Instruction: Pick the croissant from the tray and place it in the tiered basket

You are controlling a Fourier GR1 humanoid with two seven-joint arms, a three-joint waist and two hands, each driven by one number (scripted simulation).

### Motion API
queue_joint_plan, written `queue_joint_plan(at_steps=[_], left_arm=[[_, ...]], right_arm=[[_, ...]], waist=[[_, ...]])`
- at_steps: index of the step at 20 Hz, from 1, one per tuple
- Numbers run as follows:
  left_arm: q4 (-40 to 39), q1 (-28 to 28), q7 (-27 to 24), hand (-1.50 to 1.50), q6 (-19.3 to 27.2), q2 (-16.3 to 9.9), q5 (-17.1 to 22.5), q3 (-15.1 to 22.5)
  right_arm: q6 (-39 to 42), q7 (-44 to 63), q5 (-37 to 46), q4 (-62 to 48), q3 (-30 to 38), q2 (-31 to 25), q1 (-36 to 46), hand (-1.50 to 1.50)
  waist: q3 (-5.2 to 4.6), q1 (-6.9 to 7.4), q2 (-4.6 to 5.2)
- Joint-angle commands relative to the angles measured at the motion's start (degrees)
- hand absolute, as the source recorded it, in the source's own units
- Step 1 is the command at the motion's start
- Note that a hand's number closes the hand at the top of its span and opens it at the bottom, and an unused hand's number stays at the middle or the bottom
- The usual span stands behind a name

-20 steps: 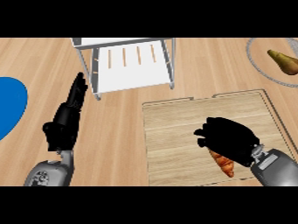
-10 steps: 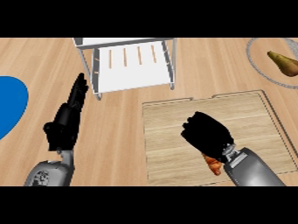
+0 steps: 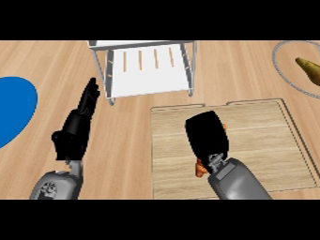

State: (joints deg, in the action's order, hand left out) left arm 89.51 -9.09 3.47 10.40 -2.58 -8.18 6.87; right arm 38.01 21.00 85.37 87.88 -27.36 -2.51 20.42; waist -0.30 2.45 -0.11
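The right hand (image 3: pixel 207 136) lies over the wooden tray (image 3: pixel 273 140), fingers curled round the croissant (image 3: pixel 201 168), of which only an orange end shows by the wrist and a small bit at the hand's right edge (the rest is hidden under the palm). The tiered basket (image 3: pixel 148 70) stands beyond the tray's far edge. The left hand (image 3: pixel 76 129) rests at the view's left with fingers straight and together, near a blue plate (image 3: pixel 3 112). A pear (image 3: pixel 315 71) sits on a grey plate (image 3: pixel 284 70) at far right.

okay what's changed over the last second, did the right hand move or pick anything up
The right hand moved left and forward over the tray, toward the tiered basket, taking the croissant with it; only the croissant's orange tip and a small bit at the hand's right edge show. The left hand, blue plate and pear stayed put.
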Motion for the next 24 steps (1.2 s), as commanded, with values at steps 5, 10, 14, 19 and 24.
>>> queue_joint_plan(at_steps=[5, 10, 14, 19, 24], left_arm=[[-1.7, -2.9, 0.1, 0.00, -1.1, 0.0, 0.2, 0.2], [-3.6, -3.1, -0.5, 0.00, -1.9, -0.2, 0.2, 0.5], [-3.5, -3.0, 0.0, 0.00, -0.9, 1.5, -0.4, 1.6], [-3.4, -3.1, -0.1, 0.00, -1.5, 0.1, -0.5, 0.7], [-3.1, -3.9, 0.2, 0.00, -0.6, 1.5, -1.0, 1.7]], right_arm=[[-3.1, 28.3, -8.6, 2.3, -2.9, 2.5, 10.6, 1.50], [-4.4, 41.6, -15.3, 2.6, -4.2, 2.5, 22.4, 1.50], [-3.4, 47.2, -21.6, 3.0, -1.5, 2.5, 32.0, 1.50], [-2.8, 52.2, -27.1, -2.2, 3.4, 2.5, 44.0, 1.50], [-14.5, 55.2, -34.1, -8.2, 7.3, 2.5, 51.0, 1.50]], waist=[[0.22, 2.89, 0.37], [0.09, 3.65, 0.33], [0.03, 3.42, -0.19], [-0.02, 3.09, -0.42], [0.03, 4.03, 0.11]])
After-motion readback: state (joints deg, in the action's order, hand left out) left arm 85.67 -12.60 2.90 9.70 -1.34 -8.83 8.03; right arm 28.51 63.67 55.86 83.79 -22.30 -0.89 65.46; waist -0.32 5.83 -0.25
